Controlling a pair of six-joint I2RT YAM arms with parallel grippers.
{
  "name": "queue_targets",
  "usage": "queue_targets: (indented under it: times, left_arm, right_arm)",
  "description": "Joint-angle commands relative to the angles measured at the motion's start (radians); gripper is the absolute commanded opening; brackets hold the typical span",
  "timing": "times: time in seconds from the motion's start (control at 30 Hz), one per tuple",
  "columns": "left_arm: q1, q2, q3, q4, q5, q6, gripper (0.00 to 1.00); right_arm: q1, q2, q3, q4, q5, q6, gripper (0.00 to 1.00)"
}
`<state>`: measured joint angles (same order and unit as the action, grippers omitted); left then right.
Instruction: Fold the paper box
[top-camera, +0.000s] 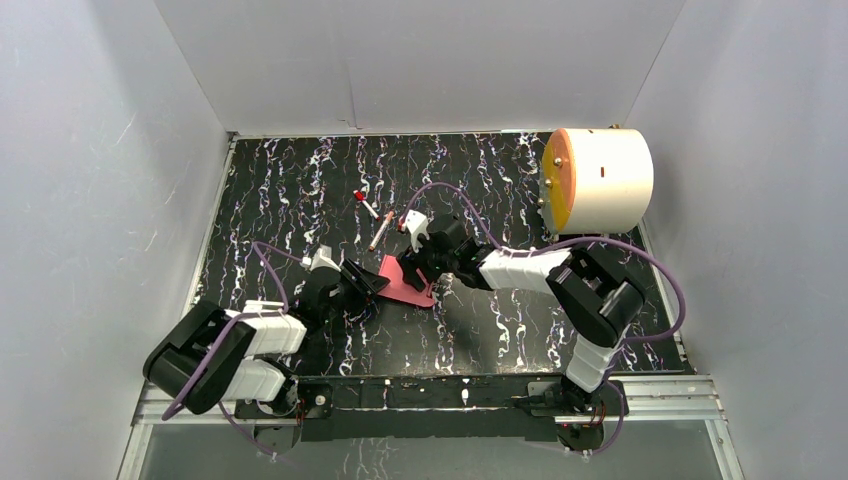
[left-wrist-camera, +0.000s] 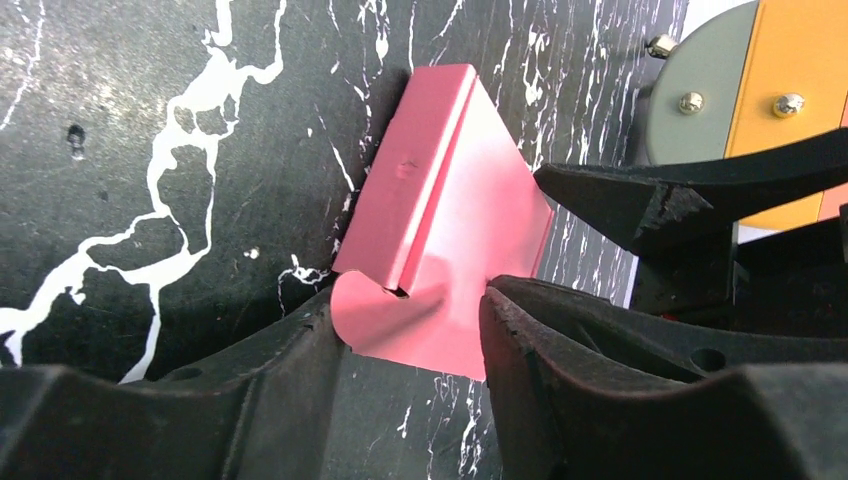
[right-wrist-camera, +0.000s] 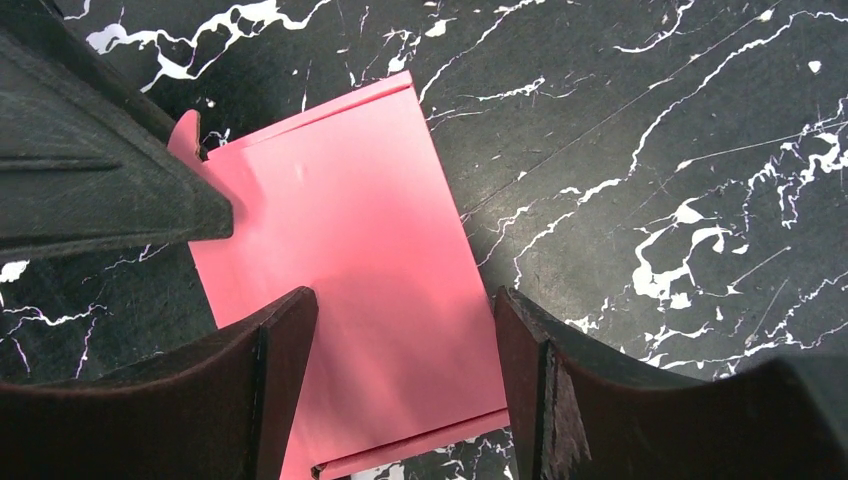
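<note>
Left claw (left-wrist-camera: 408, 300): was partly open, one finger each side of the card's round flap; I could not tell if it squeezed.
Paper box (top-camera: 405, 285): lay on the black table (top-camera: 300, 180) between both claws, one long edge folded up.
Right claw (right-wrist-camera: 400, 300): stood wide open over the card, holding nothing.
Risk: the thin card could slide or crumple if one claw pushed while nothing held it.

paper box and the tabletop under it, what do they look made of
The paper box: thin card or stiff paper, it seems, pink-red with a smooth, faintly sheeny face; it holds sharp creases and shows a rounded cut tab. The tabletop: black with white marble-like veins, matte; likely a printed sheet or laminate rather than stone, though the look leaves that open.
</note>
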<state>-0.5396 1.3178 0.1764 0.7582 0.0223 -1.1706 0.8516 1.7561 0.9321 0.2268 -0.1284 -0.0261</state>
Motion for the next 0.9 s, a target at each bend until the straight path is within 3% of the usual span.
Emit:
queue_targets:
  times: [0.0,0.3,0.87]
  left_arm:
    - [0.001,0.055,-0.018,-0.031,-0.038,0.036,0.47]
    - [0.000,0.161,-0.006,-0.026,-0.059,0.081,0.29]
    - [0.001,0.237,0.012,-0.003,-0.031,0.131,0.30]
  right_arm:
    - [0.025,-0.041,-0.027,-0.030,0.015,0.014,0.73]
    - [-0.030,-0.092,0.019,-0.073,-0.029,0.072,0.75]
    - [-0.114,0.023,0.028,-0.108,-0.216,0.234,0.76]
